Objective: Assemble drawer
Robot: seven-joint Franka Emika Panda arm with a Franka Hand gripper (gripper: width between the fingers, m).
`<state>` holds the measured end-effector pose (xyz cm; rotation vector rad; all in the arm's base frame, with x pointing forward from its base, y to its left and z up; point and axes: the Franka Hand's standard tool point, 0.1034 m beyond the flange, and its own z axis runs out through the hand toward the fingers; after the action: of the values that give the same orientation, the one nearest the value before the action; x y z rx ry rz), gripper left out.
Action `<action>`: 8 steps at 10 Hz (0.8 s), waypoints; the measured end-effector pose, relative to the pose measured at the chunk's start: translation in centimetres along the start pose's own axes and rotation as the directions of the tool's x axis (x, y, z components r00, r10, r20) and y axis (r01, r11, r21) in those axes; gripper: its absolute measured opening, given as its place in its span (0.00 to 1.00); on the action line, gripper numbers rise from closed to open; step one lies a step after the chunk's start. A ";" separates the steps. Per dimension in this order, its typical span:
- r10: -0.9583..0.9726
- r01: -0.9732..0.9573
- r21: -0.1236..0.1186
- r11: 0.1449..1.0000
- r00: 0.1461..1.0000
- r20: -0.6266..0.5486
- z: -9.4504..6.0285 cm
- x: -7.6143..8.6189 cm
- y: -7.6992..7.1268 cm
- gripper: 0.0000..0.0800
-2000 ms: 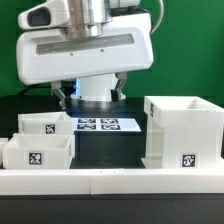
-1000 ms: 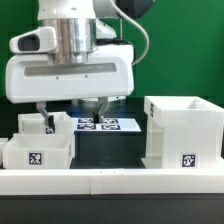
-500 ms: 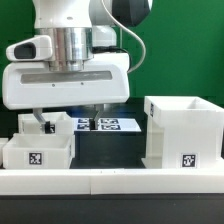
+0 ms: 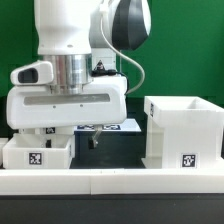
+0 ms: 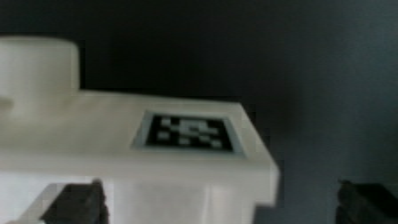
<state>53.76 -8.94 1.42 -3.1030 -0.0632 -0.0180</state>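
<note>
Exterior view. Lists the drawer as loose parts on the desk (image 4: 115,150): shell (image 4: 182,130) upright on the exterior view's right, front tray (image 4: 36,153) on the left, well apart from it. Judges assembly barely begun: no tray inside the shell, both insertions left. Places the end effector (image 4: 70,137) low, at the front tray's right wall.

Wrist view. Shows a tagged tray (image 5: 107,130) between widely parted fingertips (image 5: 75,200). Cannot tell contact. Reads as released, nothing gripped, seemingly poised to close.
</note>
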 end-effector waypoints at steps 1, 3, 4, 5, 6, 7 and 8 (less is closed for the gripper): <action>0.000 0.000 -0.003 1.000 1.000 -0.002 0.4 -0.2 0.0 0.81; -0.005 0.005 -0.006 1.000 1.000 -0.003 0.9 -0.2 -0.2 0.81; -0.006 0.006 -0.007 1.000 1.000 -0.003 0.9 -0.2 -0.3 0.77; -0.006 0.006 -0.007 1.000 1.000 -0.003 0.9 -0.2 -0.3 0.77; -0.006 0.006 -0.007 1.000 1.000 -0.002 0.9 -0.2 -0.3 0.55; -0.006 0.006 -0.007 1.000 1.000 -0.002 0.9 -0.2 -0.3 0.55; -0.006 0.006 -0.007 1.000 1.000 -0.002 0.9 -0.2 -0.3 0.32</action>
<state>53.54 -8.63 0.52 -3.1095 -0.0724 -0.0223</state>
